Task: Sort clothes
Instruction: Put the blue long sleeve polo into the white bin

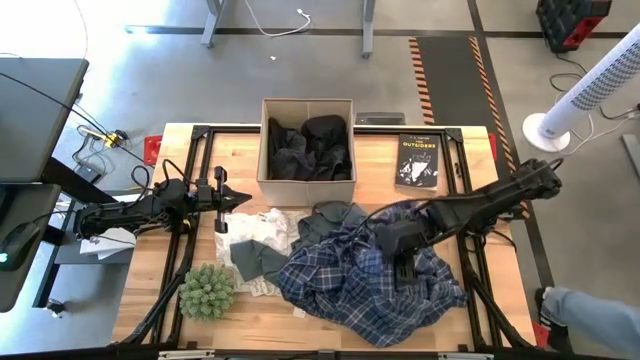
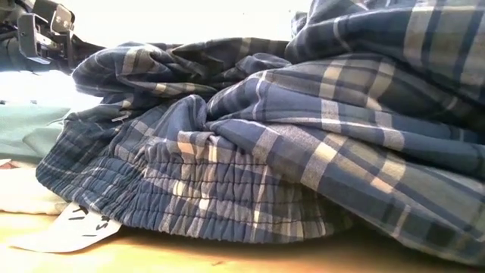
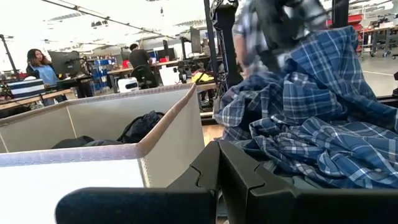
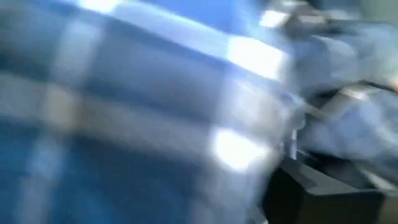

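A blue-and-white plaid garment (image 1: 340,285) lies crumpled on the table at centre-right, and it fills the low view (image 2: 303,152) and the right wrist view (image 4: 124,93). My right gripper (image 1: 405,262) points steeply down over its middle; whether it touches the cloth does not show. A dark green garment (image 1: 335,215) and white and grey ones (image 1: 255,235) lie to the left, partly under the plaid. Black clothes (image 1: 310,145) lie in the cardboard box (image 1: 262,140). My left gripper (image 1: 238,197) waits shut, level, at the table's left, beside the box.
A spiky green plant ball (image 1: 207,290) sits at the near left. A black book (image 1: 417,160) lies at the far right beside the box. A white label (image 2: 76,227) sticks out from under the plaid hem. People stand in the room beyond (image 3: 38,65).
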